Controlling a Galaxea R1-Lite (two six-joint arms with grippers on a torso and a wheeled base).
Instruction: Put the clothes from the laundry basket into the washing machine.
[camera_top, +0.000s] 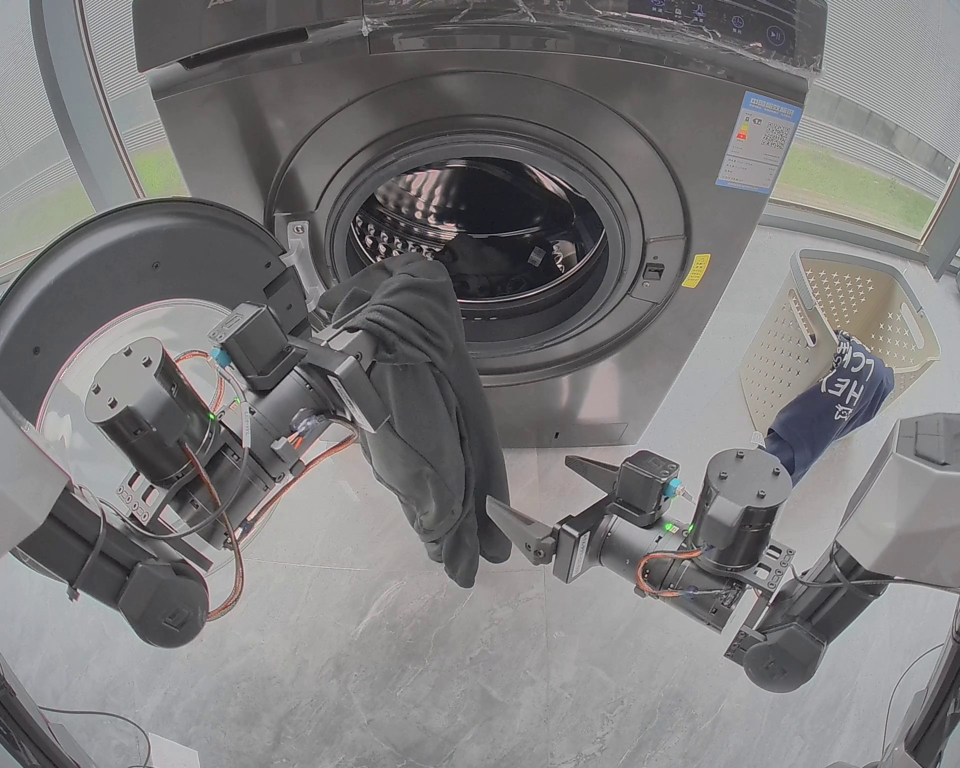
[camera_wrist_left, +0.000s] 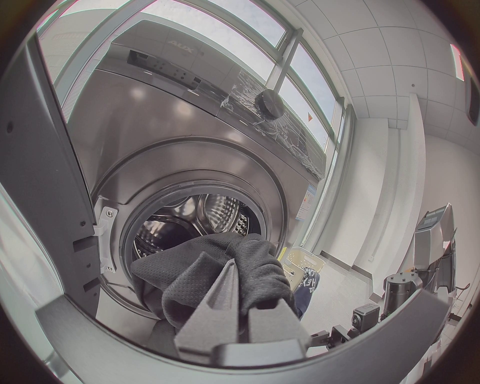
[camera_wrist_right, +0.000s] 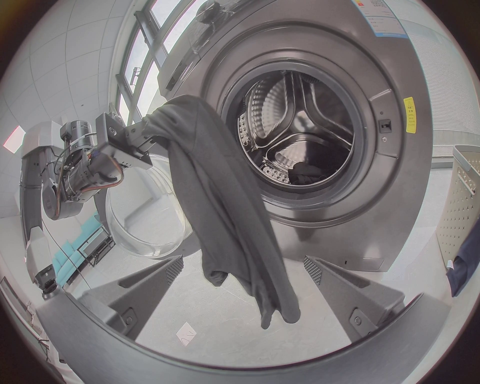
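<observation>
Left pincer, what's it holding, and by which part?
The left pincer is shut on the dark garment, pinching a bunched fold at its top; the rest hangs.

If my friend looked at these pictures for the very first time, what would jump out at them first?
Probably the dark garment dangling from the left tool, right in front of the washing machine's open round mouth. Next comes the right tool, open, near the garment's hanging end. Then the blue garment, draped over the rim of the laundry basket on the robot's right.
</observation>
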